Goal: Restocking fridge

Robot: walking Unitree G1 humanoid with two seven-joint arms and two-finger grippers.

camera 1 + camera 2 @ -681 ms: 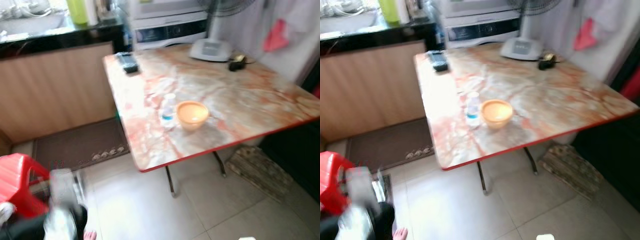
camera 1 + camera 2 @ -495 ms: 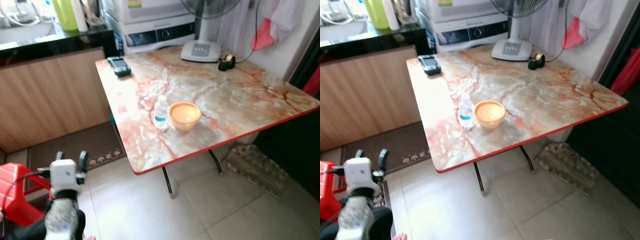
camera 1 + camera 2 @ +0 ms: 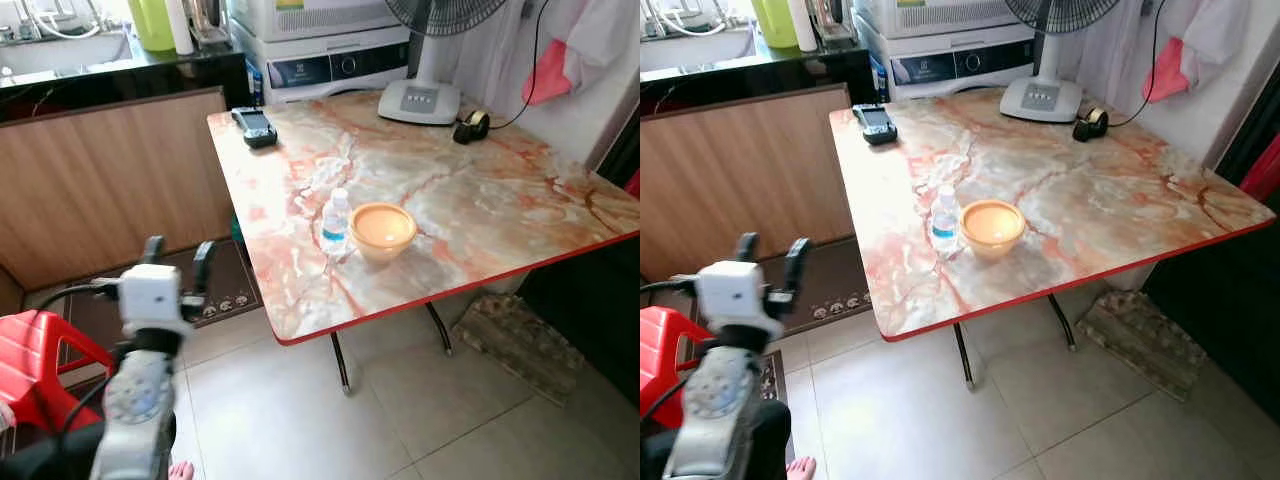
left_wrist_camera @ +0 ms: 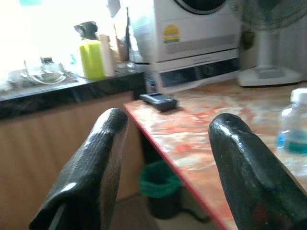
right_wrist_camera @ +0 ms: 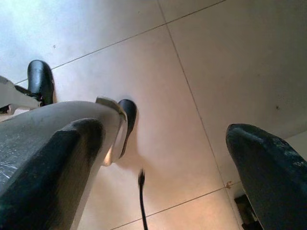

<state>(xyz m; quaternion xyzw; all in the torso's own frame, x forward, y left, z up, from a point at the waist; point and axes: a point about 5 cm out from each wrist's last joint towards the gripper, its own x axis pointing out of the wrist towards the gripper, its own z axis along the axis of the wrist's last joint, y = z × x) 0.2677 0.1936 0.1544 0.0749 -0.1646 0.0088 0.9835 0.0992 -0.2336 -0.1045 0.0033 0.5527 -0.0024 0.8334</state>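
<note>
Standing before a marble-patterned worktop (image 3: 480, 190) with a red edge, I look down on it across the middle and right of the frame. My left jaws (image 3: 178, 268) are raised at the lower left of the frame, short of the worktop's near corner, with the two black fingers (image 3: 203, 270) spread apart and nothing between them. In the left wrist view those fingers (image 4: 96, 163) frame the worktop's edge, and the water bottle (image 4: 293, 122) shows at the right margin beyond one of them.

That small clear water bottle (image 3: 336, 220), with a white cap and a blue label, stands upright near the centre of the frame, on the nearer part of the worktop. Just beside it, to its right, sits an orange bowl (image 3: 383, 229). Whether the two touch I cannot tell.

At the worktop's far left corner lies a dark handset-like device (image 3: 254, 125). At the far side stands a white fan base (image 3: 419, 98), and right of it a small roll of tape (image 3: 470, 125).

A wooden cabinet front (image 3: 110, 180) under a dark counter fills the upper left of the frame, with a green container (image 3: 153, 22) on top. A red plastic stool (image 3: 40, 360) stands at the lower left, on pale floor tiles (image 3: 300, 420), and a brown mat (image 3: 215, 290) lies by the cabinet.

My right jaws (image 5: 163, 167) hang over the floor tiles in the right wrist view, fingers wide apart and empty.
</note>
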